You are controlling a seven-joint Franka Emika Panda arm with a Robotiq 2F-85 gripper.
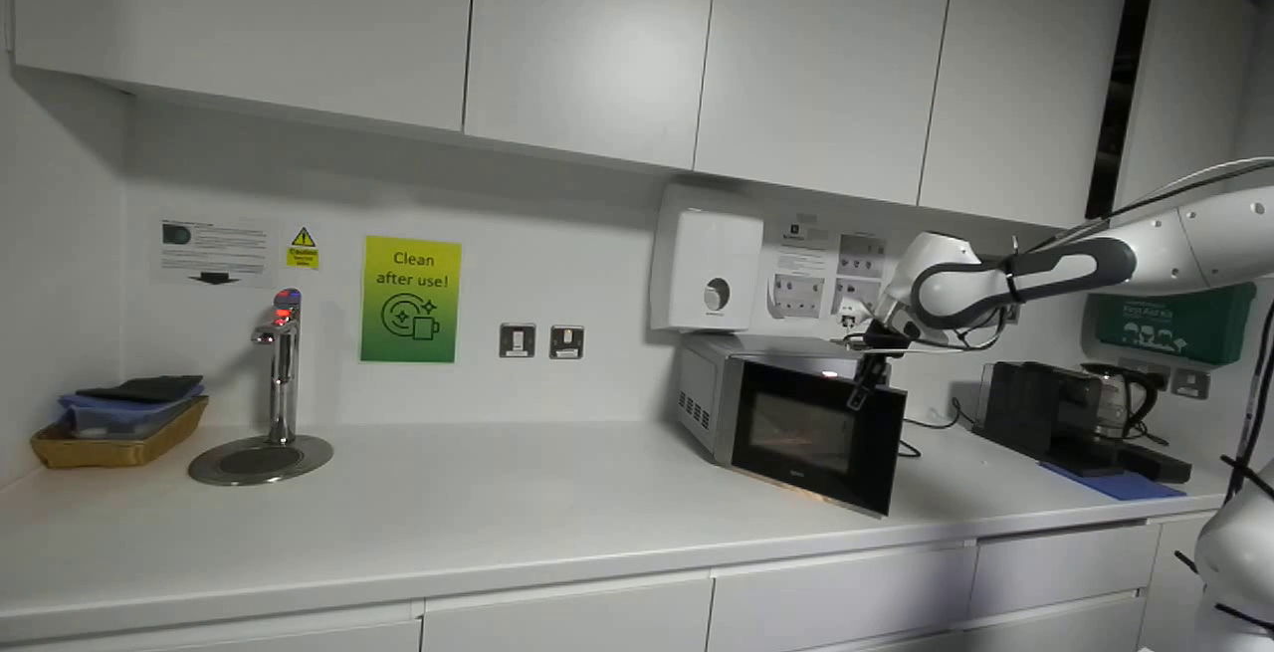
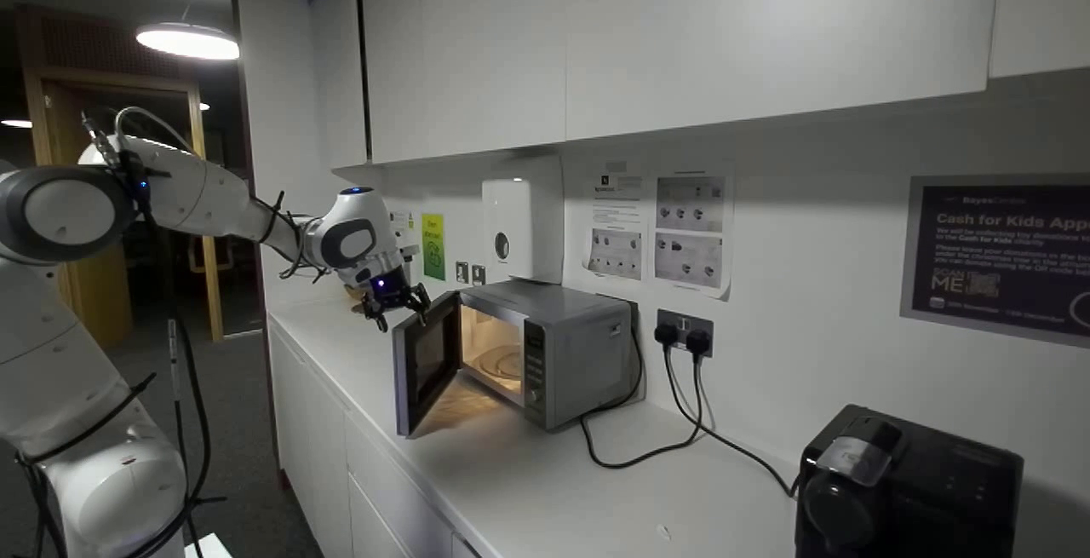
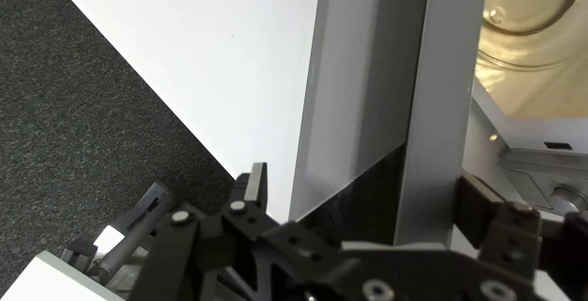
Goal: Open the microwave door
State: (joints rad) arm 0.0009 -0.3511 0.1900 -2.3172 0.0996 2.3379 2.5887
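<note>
The microwave stands on the counter; its lit inside with a glass turntable shows in an exterior view and in the wrist view. The microwave door is swung wide open, its dark front also showing in an exterior view. My gripper is at the door's top edge near the free end, fingers pointing down. In the wrist view my gripper is spread open, with the door's grey top edge between its fingers. The right finger is against or very close to the door's inner side; the left finger is apart from the front.
A white boxy wall unit hangs above the microwave, under wall cupboards. A black appliance stands along the counter, with cables behind the microwave. A tap and a tray are at the far end.
</note>
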